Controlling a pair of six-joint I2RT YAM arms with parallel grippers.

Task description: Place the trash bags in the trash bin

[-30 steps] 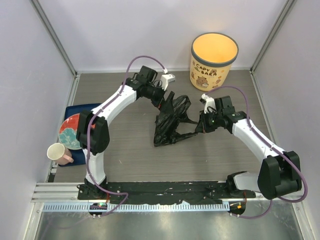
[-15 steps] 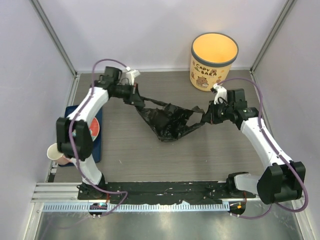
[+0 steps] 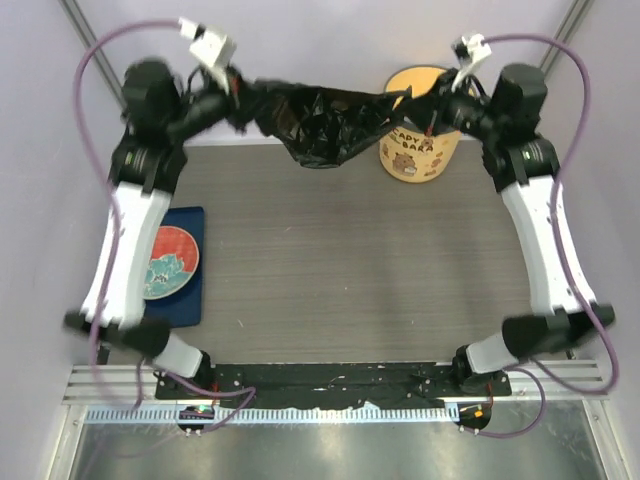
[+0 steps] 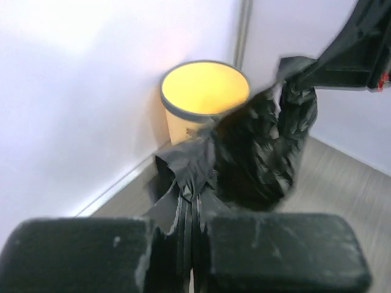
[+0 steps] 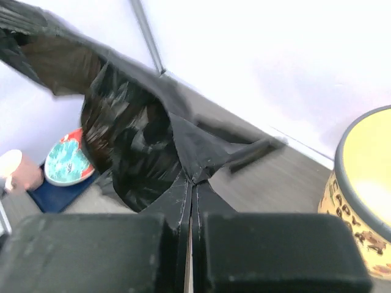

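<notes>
Trash bag (image 3: pixel 315 125), a crinkled black sheet, hangs in the air at 12 o'clock over the table (image 3: pixel 350 270), stretched like a hammock between the two raised arms. Its sagging middle lies just to the 9 o'clock side of the trash bin (image 3: pixel 412 152).

Left arm (image 3: pixel 120 240) rises along the 9 o'clock edge and right arm (image 3: pixel 540 230) along the 3 o'clock edge, both reaching toward the far wall.

The cream-yellow bin with its dark rim stands at 1 o'clock on the table. The bag's right corner passes over its mouth, apparently without touching the rim, though the overhead view is too blurred to be sure.

A blue mat (image 3: pixel 193 310) at 9 o'clock carries a patterned plate (image 3: pixel 170 262). The right wrist view shows a pale cup (image 5: pixel 13 171) just beside that plate.

Left gripper (image 3: pixel 235 100), at 11 o'clock, has its fingers clenched on the bag's left edge. In the left wrist view, folded film is pinched between the pads (image 4: pixel 269 250). Right gripper (image 3: pixel 432 108), at 1 o'clock, is likewise clamped on the opposite corner.
</notes>
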